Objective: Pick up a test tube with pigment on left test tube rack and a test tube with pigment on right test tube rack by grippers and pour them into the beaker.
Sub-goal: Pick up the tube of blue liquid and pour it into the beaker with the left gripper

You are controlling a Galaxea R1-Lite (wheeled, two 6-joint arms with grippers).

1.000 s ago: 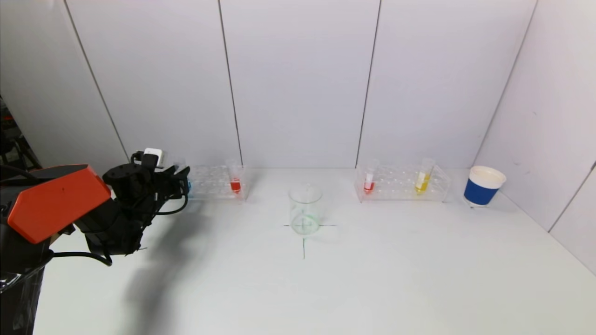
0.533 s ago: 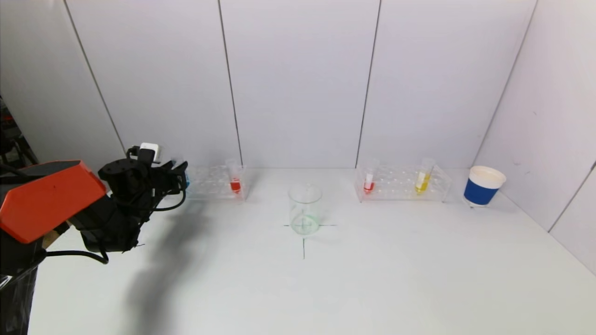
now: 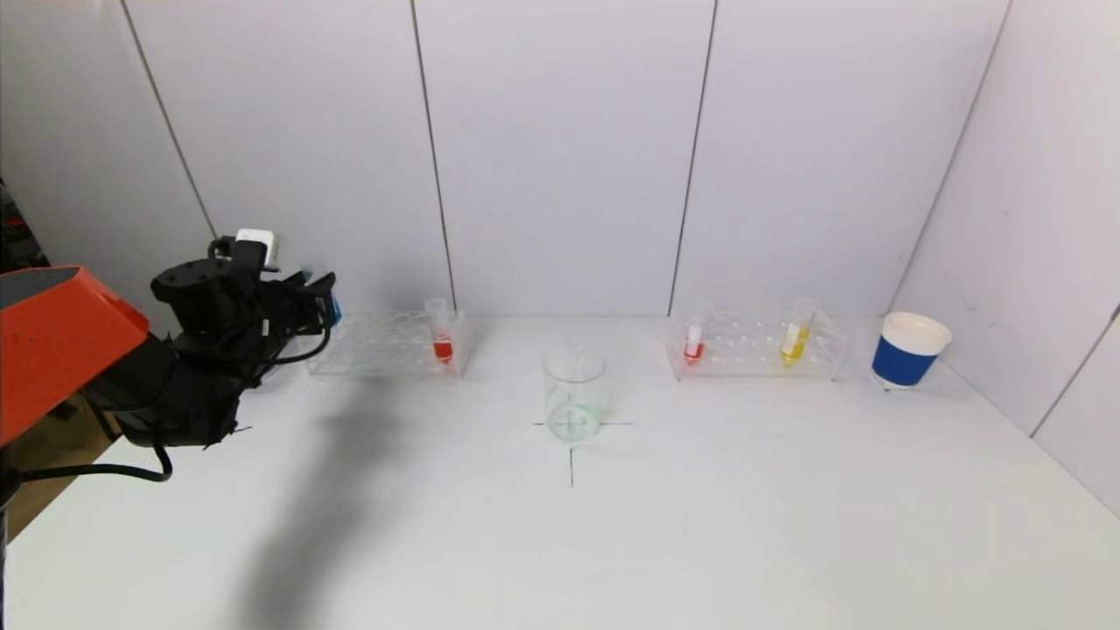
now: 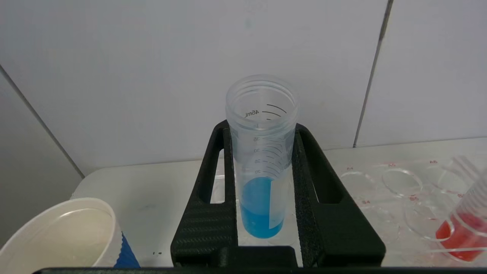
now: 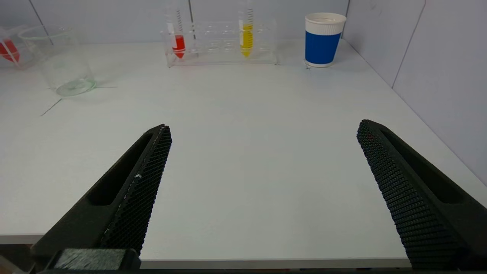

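Right hand (image 5: 262, 190): nearest to us, out of our head view; our wrist view shows its two fingers spread wide apart over the near edge of the table (image 5: 243, 152), gripping nothing.

Left hand (image 3: 317, 293): raised at our far left, clamped on the blue tube (image 3: 332, 308), one finger (image 4: 213, 182) on each side of it.

Blue tube: upright between those fingers, uncapped, blue liquid filling its lower part; we see it held above the left end of the left rack (image 3: 385, 346), its tip clear of the holes.

Beaker (image 3: 574, 392): glass, standing on the cross mark in the middle of the table, between the two racks and nearer to us than either; a faint green tint at its bottom.

Left rack: clear plastic, by the back wall; a tube with red liquid (image 3: 442, 337) stands at its right end.

Right rack (image 3: 757, 346): clear plastic, by the back wall; a red tube (image 3: 694, 341) stands at its left end and a yellow tube (image 3: 794, 332) towards its right.

Blue cup (image 3: 908, 350): paper, white rim, just right of the right rack, in the far right corner.

Second cup (image 4: 61, 236): seen only in our left wrist view, white inside, blue on its wall, below and beside the left hand.
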